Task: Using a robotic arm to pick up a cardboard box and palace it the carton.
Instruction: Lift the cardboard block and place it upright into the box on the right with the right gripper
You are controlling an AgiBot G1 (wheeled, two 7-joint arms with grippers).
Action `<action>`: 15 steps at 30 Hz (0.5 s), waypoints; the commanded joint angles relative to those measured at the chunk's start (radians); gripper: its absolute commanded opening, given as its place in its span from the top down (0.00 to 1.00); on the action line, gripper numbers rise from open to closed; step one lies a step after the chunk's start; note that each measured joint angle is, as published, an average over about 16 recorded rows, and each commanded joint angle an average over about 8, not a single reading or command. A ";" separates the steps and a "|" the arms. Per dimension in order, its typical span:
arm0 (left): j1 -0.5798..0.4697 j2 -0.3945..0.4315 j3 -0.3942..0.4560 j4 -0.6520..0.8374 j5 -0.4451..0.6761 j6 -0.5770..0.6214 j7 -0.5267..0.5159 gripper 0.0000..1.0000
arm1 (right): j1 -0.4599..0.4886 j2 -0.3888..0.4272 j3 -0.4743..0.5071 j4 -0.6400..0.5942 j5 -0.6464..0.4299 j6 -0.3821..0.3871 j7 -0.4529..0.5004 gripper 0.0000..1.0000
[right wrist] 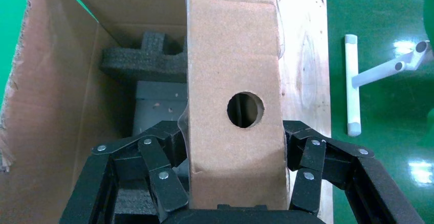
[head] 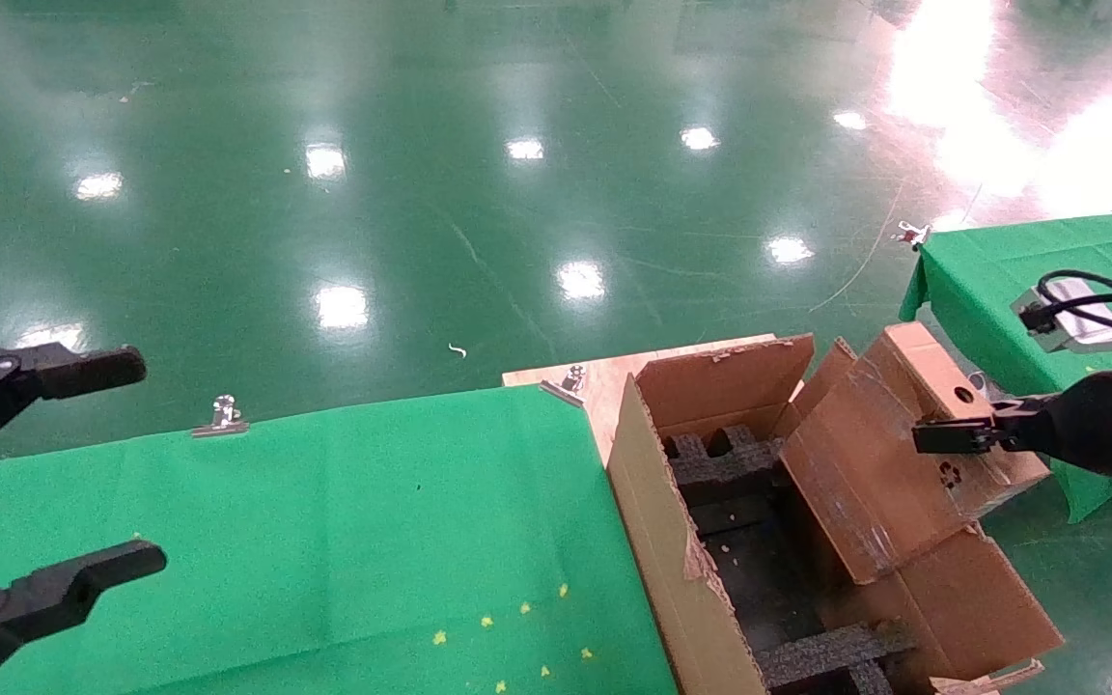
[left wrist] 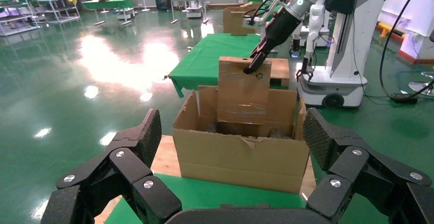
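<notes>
Both fingers of the right gripper (right wrist: 235, 183) are clamping the cardboard box (right wrist: 233, 81) on its two broad faces, the box standing on edge between the jaws above the carton (head: 701, 541) (over its right-hand flap). Lowering it well likely means centring over the foam-lined opening first. Left gripper (head: 44, 463) is hanging open over the green table (head: 324, 521).
</notes>
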 commanded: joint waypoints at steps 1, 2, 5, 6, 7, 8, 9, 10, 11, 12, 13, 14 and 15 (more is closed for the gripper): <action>0.000 0.000 0.000 0.000 0.000 0.000 0.000 0.00 | 0.001 -0.001 0.001 -0.004 0.001 -0.002 -0.006 1.00; 0.000 0.000 0.000 0.000 0.000 0.000 0.000 0.00 | 0.000 -0.003 0.000 -0.008 0.000 -0.002 -0.005 1.00; 0.000 0.000 0.000 0.000 0.000 0.000 0.000 0.00 | -0.007 -0.011 -0.006 -0.014 -0.014 0.010 0.009 1.00; 0.000 0.000 0.000 0.000 0.000 0.000 0.000 0.00 | -0.010 -0.014 -0.009 -0.014 -0.021 0.016 0.017 1.00; 0.000 0.000 0.000 0.000 0.000 0.000 0.000 0.00 | -0.014 -0.016 -0.012 -0.013 -0.029 0.023 0.028 1.00; 0.000 0.000 0.000 0.000 0.000 0.000 0.000 0.00 | -0.019 -0.018 -0.016 -0.011 -0.039 0.033 0.040 1.00; 0.000 0.000 0.000 0.000 0.000 0.000 0.000 0.00 | -0.025 -0.020 -0.021 -0.008 -0.050 0.042 0.053 1.00; 0.000 0.000 0.000 0.000 0.000 0.000 0.000 0.00 | -0.030 -0.022 -0.025 -0.006 -0.061 0.052 0.065 1.00; 0.000 0.000 0.000 0.000 0.000 0.000 0.000 0.00 | -0.036 -0.024 -0.030 -0.004 -0.073 0.061 0.077 1.00; 0.000 0.000 0.000 0.000 0.000 0.000 0.000 0.00 | -0.042 -0.026 -0.035 -0.003 -0.085 0.071 0.090 1.00; 0.000 0.000 0.000 0.000 0.000 0.000 0.000 0.00 | -0.047 -0.028 -0.039 -0.001 -0.096 0.080 0.102 1.00; 0.000 0.000 0.000 0.000 0.000 0.000 0.000 0.00 | -0.052 -0.031 -0.043 0.000 -0.108 0.087 0.113 1.00; 0.000 0.000 0.000 0.000 0.000 0.000 0.000 0.00 | -0.057 -0.033 -0.048 0.001 -0.120 0.095 0.123 1.00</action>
